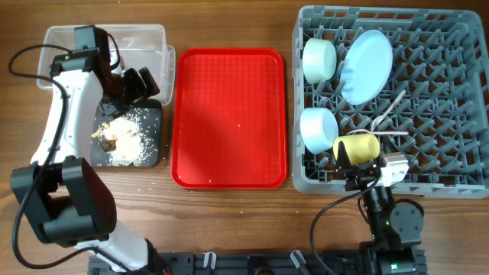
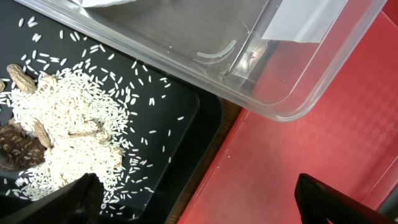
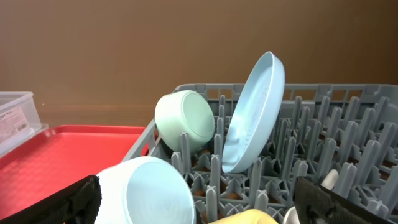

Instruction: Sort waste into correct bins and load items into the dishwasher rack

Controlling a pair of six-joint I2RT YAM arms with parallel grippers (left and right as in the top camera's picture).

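Overhead view: dishwasher rack [image 1: 428, 13] occupies the right of the table. Loaded in it:
- light blue plate [image 1: 368, 65], on edge and leaning between pegs;
- two pale blue bowls, one [image 1: 319, 59] just left of the plate, the other [image 1: 318, 128] nearer the front edge, both on their sides;
- white fork and spoon [image 1: 391, 122], lying across the pegs right of the nearer bowl;
- yellow cup [image 1: 357, 147], on its side in the front row.

The right gripper [image 3: 196, 199] reaches over the rack's front wall with its fingers above the cup. The right wrist view shows the jaws spread wide. Contact with the cup cannot be made out.

Black tray [image 1: 157, 114], at the left, holds a heap of white rice crumbs [image 1: 130, 141] with brown food scraps [image 1: 109, 142] among them. The clear tub [image 1: 99, 34] sits just behind it, and its contents are mostly hidden by the arm. The left gripper [image 2: 196, 199] hangs over the right edge of the black tray near the tub's corner, jaws spread, nothing between them.

Red tray [image 1: 229, 114] lies between the bins and the rack, a few white specks on it.
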